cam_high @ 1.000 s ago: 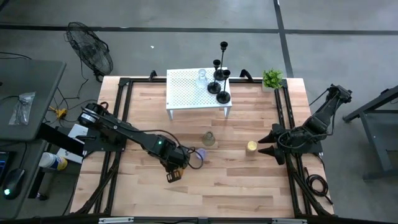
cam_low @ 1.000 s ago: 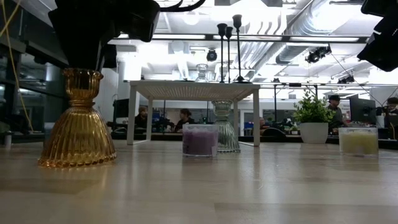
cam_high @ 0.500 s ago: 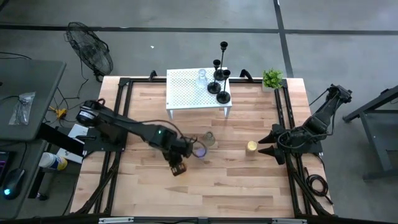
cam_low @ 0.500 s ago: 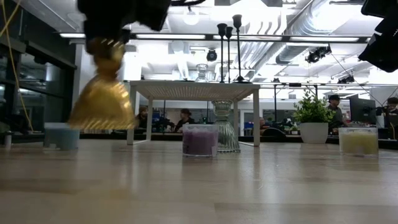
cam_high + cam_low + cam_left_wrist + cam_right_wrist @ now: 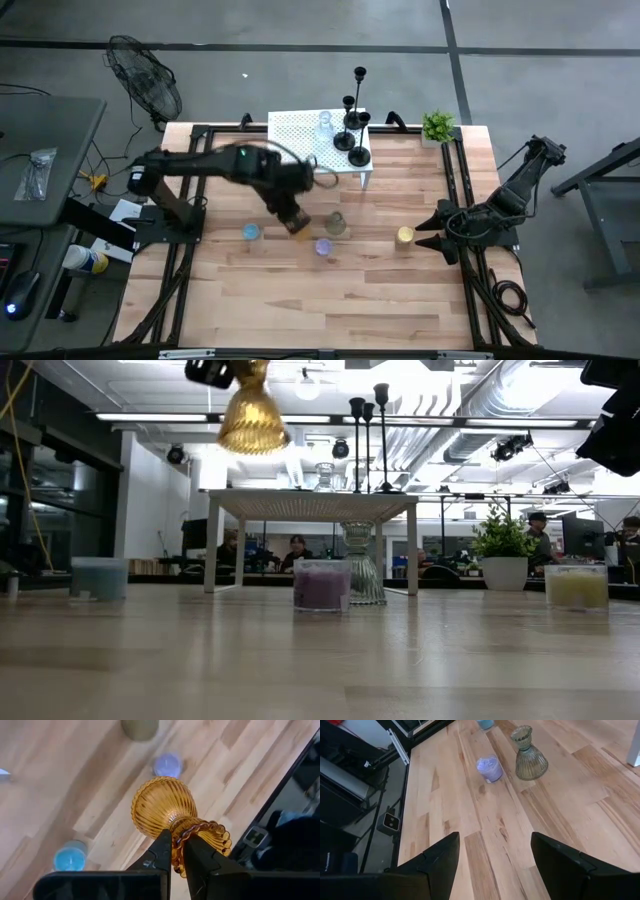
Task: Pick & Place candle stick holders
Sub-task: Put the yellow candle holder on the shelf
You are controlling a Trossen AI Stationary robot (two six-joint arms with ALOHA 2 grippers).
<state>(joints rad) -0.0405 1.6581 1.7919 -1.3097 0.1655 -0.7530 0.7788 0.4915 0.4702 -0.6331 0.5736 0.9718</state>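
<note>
Step in hand: carry phase. Left gripper [image 5: 175, 851] pinches neck of amber glass holder [image 5: 164, 809], lifted clear of table [image 5: 400, 290], in air near table middle, just short of white stand [image 5: 300, 145] at far edge.

Black candlesticks [image 5: 355, 125] and clear holder [image 5: 324, 122] already on stand.

Next move likely calls for more height, then upright set-down on bare stand area, well apart from candlesticks.

Right gripper [image 5: 495, 852] spread, empty, waits at right edge beside yellow holder [image 5: 404, 236].

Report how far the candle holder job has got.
Done: three black candlesticks and a clear glass holder stand on the white stand.
In hand: the left gripper is shut on the amber glass holder, lifted high.
Left: blue, purple, yellow and smoky ribbed holders on the table. The right gripper waits open.
</note>
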